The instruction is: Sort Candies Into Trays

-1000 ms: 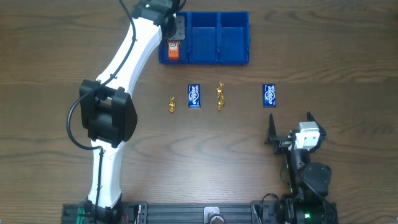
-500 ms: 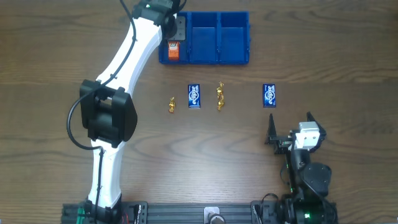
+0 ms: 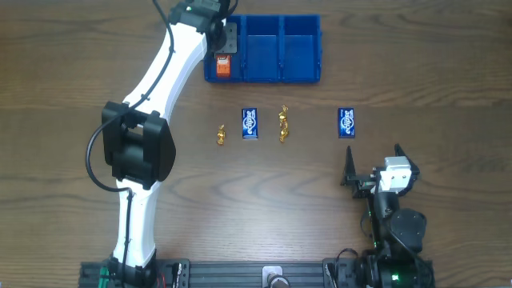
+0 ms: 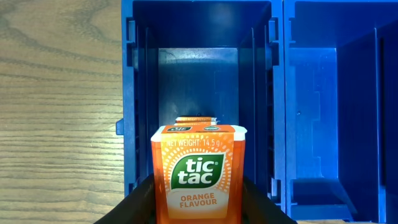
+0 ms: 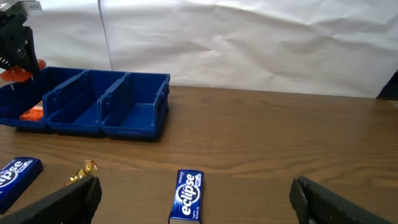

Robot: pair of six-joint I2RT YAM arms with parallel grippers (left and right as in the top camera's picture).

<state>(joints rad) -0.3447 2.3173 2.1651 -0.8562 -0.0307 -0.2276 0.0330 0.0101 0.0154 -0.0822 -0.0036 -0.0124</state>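
Orange candy box, lower centre, carried a green-and-white logo, a flavour line below it and a weight figure above. Blue pack, bottom centre, bore a white wordmark.

Orange box — base cut by edge; second box behind mostly hidden.

1. Wooden table, with the right gripper over it, its fingers set wide apart
2. A blue mint pack ahead of the gripper; a second blue pack and a gold candy off to one side
3. A blue three-bin tray farther off, with an orange item in its end bin
4. The left gripper holding an orange box above that bin
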